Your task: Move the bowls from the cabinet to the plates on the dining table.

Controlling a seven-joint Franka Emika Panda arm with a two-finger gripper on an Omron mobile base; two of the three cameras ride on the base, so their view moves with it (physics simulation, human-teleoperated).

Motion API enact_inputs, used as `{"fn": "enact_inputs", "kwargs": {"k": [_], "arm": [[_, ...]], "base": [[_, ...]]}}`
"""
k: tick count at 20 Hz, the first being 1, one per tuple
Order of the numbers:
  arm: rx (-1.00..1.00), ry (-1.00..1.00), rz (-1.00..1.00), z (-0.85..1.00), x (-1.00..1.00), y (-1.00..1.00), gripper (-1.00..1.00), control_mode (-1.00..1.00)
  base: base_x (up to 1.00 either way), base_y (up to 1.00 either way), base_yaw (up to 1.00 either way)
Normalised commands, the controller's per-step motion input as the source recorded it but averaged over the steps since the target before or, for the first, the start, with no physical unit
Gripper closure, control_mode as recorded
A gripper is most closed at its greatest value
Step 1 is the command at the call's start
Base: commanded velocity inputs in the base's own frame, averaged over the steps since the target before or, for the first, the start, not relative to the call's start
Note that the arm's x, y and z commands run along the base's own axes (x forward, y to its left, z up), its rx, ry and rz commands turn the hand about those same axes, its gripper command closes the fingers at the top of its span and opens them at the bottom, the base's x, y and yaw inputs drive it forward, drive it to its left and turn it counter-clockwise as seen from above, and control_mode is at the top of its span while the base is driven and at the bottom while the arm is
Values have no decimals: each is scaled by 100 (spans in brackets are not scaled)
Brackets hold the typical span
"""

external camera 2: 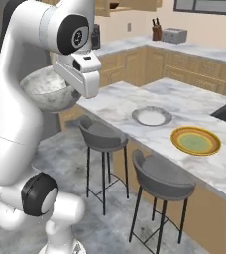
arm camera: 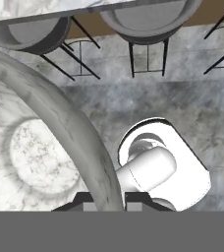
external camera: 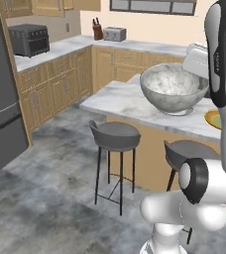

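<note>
My gripper (arm camera: 104, 199) is shut on the rim of the deep grey-white marbled bowl (arm camera: 40, 152), which hangs level in the air. In the right base view the bowl (external camera 2: 43, 88) floats beside the hand, left of the dining table (external camera 2: 194, 99) and above the floor by the stools. The left base view puts the bowl (external camera: 171, 87) in front of the dining table (external camera: 116, 101). On the marble top lie a pale grey plate (external camera 2: 151, 116) and a yellowish plate (external camera 2: 196, 140), both bare. The tan wall cabinet (external camera 2: 135, 4) shows at the top edge.
Grey stools (external camera 2: 102, 135) (external camera 2: 162, 177) (external camera: 116, 135) stand along the island's near side. A dark fridge (external camera: 1, 99) fills the left. On the back counter sit a toaster oven (external camera: 29, 39), a knife block (external camera: 97, 31) and a toaster (external camera: 114, 33).
</note>
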Motion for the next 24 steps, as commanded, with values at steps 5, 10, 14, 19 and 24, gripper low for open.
{"fn": "enact_inputs", "kwargs": {"k": [5, 10, 14, 19, 24], "arm": [[0, 0, 0, 0, 0, 0, 100, 100], [0, 0, 0, 0, 0, 0, 100, 100], [0, 0, 0, 0, 0, 0, 100, 100], [0, 0, 0, 0, 0, 0, 100, 100], [0, 0, 0, 0, 0, 0, 100, 100]], "base": [[0, 0, -25], [0, 0, -25], [0, 0, -25], [0, 0, -25], [0, 0, -25]]}}
